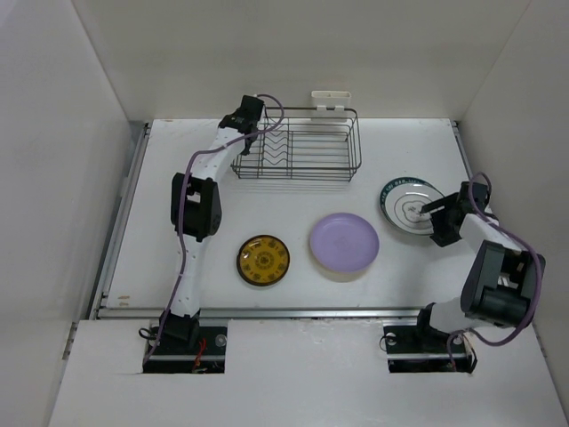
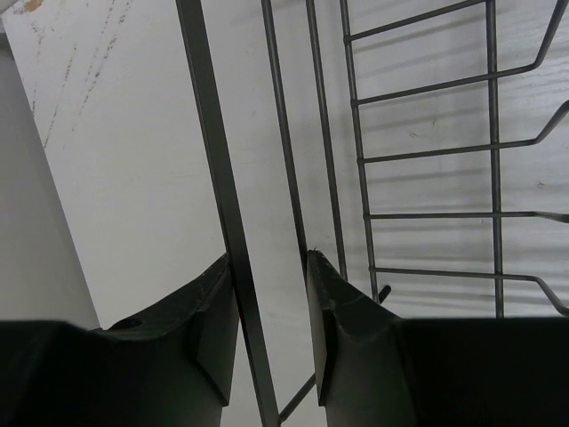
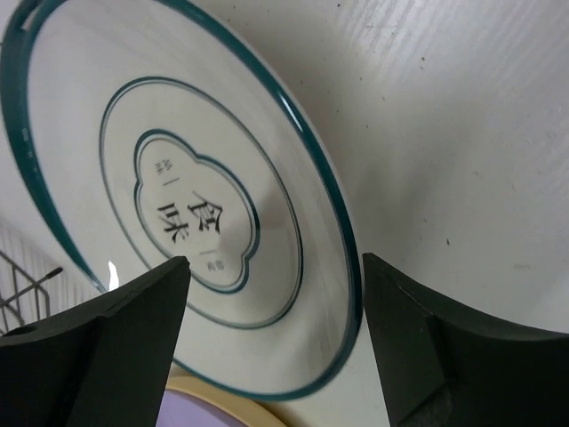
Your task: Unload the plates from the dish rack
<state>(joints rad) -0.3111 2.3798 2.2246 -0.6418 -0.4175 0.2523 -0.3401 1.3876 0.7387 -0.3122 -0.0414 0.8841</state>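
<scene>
The dark wire dish rack (image 1: pixel 298 151) stands at the back centre and shows no plates in it. My left gripper (image 1: pixel 244 120) is at its back left corner; in the left wrist view it (image 2: pixel 271 294) is mostly closed, with the rack's rim bar (image 2: pixel 213 151) between the jaws against the left finger. My right gripper (image 1: pixel 440 213) is open and empty over the near edge of the white dark-rimmed plate (image 1: pixel 407 206), which lies flat on the table (image 3: pixel 178 133). The lavender plate (image 1: pixel 344 245) sits on a yellow-tan rim (image 3: pixel 222 391). The dark gold-centred plate (image 1: pixel 263 260) lies at the front left. The teal-rimmed and orange-patterned plates are in view.
A white plastic holder (image 1: pixel 331 100) hangs on the rack's far side. White walls close in the table at the left, back and right. A metal rail (image 1: pixel 267 311) runs along the table's near edge.
</scene>
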